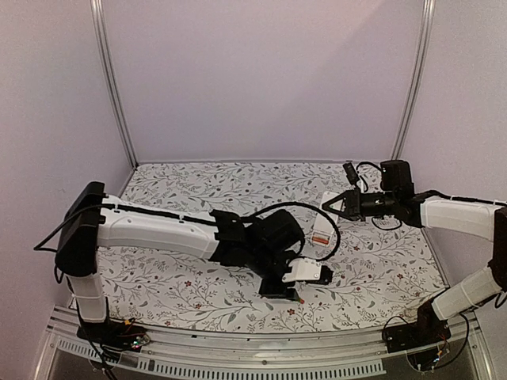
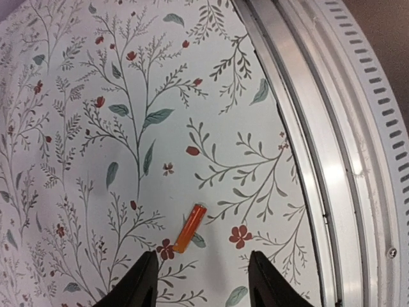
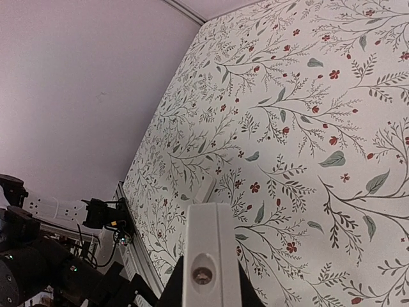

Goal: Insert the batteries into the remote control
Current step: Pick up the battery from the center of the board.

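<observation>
An orange battery (image 2: pixel 190 228) lies on the floral cloth just ahead of my left gripper (image 2: pixel 201 288), nearer its left finger. That gripper is open and empty, low over the cloth near the table's front edge (image 1: pixel 291 294). The battery also shows in the top view (image 1: pixel 301 300). My right gripper (image 3: pixel 208 284) is shut on the white remote control (image 3: pixel 208 243), seen end-on with a screw hole. In the top view the right gripper (image 1: pixel 339 204) holds the remote (image 1: pixel 323 222) at the right, above the cloth. A small orange patch (image 1: pixel 319 239) shows at the remote's near end.
A thin white cover plate (image 3: pixel 203 190) lies on the cloth beyond the remote. The aluminium rail (image 2: pixel 332 160) of the table's front edge runs close to the right of the left gripper. A black cable (image 1: pixel 317 218) loops over the left wrist. Walls stand on three sides.
</observation>
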